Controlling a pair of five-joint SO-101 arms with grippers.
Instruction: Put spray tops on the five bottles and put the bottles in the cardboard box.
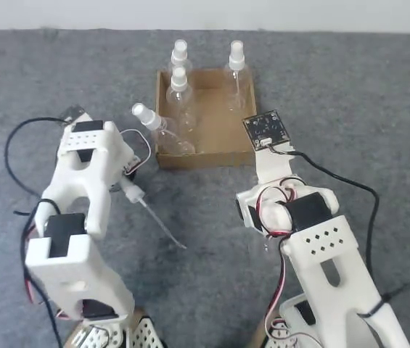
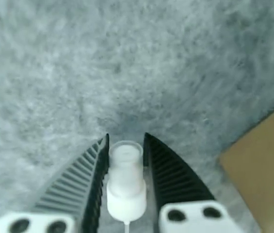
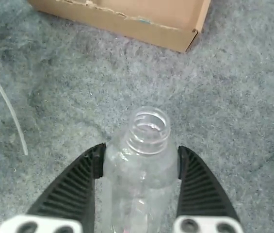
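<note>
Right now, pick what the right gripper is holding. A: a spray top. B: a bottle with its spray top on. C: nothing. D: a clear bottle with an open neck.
D: the right gripper is shut on the clear bottle, whose threaded neck is bare; the spray top sits in the left gripper.

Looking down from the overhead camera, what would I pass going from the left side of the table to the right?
Left arm → the spray top it holds → cardboard box → right arm.
</note>
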